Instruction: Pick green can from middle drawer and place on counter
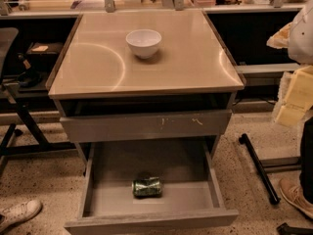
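The green can lies on its side on the floor of the middle drawer, which is pulled far out at the bottom of the cabinet. The can is near the middle of the drawer, a little left of centre. The counter is the glossy beige cabinet top above. My gripper hangs at the right edge of the view, higher than the upper drawer, well to the right of and above the can. It holds nothing that I can see.
A white bowl stands on the counter, towards the back. The upper drawer front with yellowish scratches is slightly open above the middle drawer. A person's shoe and a black stand leg are at the right; another shoe is at the lower left.
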Controlling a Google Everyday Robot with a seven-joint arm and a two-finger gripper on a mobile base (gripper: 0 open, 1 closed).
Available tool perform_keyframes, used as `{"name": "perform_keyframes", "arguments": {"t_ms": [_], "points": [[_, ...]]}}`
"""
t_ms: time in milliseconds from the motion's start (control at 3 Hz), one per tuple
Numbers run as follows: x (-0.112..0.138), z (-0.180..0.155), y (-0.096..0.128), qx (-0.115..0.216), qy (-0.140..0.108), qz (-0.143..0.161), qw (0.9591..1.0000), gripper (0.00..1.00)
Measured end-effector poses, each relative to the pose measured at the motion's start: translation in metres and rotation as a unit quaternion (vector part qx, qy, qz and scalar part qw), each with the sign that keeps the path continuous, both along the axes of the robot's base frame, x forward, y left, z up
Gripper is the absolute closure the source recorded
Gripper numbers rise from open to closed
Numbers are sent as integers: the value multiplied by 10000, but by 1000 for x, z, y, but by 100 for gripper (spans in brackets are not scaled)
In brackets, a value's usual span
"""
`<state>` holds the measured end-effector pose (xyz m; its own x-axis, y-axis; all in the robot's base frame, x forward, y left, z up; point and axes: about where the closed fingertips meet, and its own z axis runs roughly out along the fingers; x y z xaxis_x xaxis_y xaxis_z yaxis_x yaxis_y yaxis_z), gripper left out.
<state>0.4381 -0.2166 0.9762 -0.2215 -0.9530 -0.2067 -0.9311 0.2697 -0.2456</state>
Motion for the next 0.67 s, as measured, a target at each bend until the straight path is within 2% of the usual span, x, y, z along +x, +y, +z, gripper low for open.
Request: {"name": "perform_keyframes", "arguments": {"t_ms": [333,667], "points": [[0,0,0,0,0,0,10000,0],[-9,-26,13,24,123,33,9999,0]]}}
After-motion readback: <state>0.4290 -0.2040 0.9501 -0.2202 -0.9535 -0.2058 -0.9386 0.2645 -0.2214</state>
